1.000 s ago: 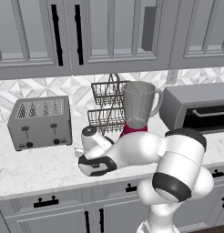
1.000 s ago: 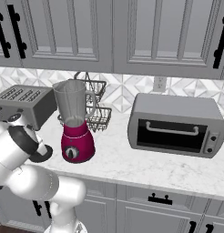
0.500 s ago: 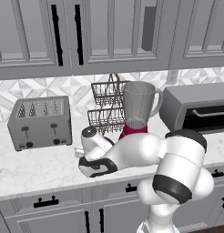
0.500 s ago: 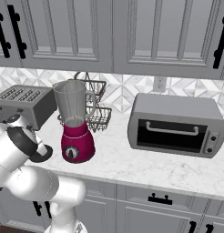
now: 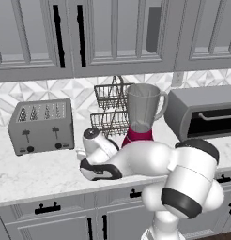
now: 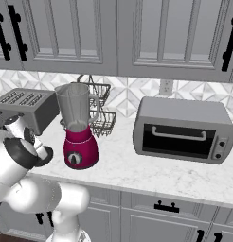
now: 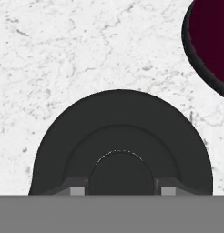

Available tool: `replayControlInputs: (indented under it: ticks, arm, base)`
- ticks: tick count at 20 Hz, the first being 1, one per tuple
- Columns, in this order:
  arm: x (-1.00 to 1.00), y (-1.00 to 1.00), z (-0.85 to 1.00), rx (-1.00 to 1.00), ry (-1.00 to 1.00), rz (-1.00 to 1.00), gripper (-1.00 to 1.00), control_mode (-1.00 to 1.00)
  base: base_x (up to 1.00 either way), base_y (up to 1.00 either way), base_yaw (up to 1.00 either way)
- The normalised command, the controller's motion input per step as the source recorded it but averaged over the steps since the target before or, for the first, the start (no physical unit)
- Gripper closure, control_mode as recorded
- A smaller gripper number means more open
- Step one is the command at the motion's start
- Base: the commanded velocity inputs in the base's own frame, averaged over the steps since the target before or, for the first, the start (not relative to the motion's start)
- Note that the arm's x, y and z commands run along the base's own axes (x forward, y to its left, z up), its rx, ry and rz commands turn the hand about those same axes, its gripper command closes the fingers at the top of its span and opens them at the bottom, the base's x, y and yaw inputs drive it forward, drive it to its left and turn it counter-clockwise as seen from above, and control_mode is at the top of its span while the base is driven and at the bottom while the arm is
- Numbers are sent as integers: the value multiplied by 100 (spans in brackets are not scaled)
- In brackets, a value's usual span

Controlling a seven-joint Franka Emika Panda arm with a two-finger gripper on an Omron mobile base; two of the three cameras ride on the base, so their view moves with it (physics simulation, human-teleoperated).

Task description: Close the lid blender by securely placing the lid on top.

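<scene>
So: claw [image 7: 119,190] is down low over the white marble counter [image 7: 63,54], fingertips [image 7: 77,190] straddling the lid's centre knob. Lid [image 7: 120,136] is in the claw's grip, just off the counter. Can't tell how wide the jaws stand. Blender [image 5: 142,115] stands just beyond the claw, jar open-topped, magenta base [image 7: 209,41] near the lid but apart from it. Toaster [image 5: 41,125] sits off to the claw's left, wire rack [image 5: 110,110] behind the blender against the patterned backsplash, toaster oven [image 6: 183,128] far right. Grey cabinets [image 5: 112,33] above, grey drawers [image 6: 175,208] below the counter.
</scene>
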Motion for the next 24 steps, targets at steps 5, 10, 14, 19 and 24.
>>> replayControlInputs:
  ticks: [5,10,14,19,24]
  arm:
    - [-15,0,66,-1,0,1,100,-100]
    - [-19,0,76,-2,0,1,100,-100]
    - [-15,3,73,-2,0,1,100,-100]
    - [-21,5,75,-3,-3,2,100,-100]
    - [-14,4,72,-3,-5,5,100,-100]
  base:
    - [0,0,0]
    - [0,0,0]
    - [0,0,0]
    - [0,0,0]
    - [0,0,0]
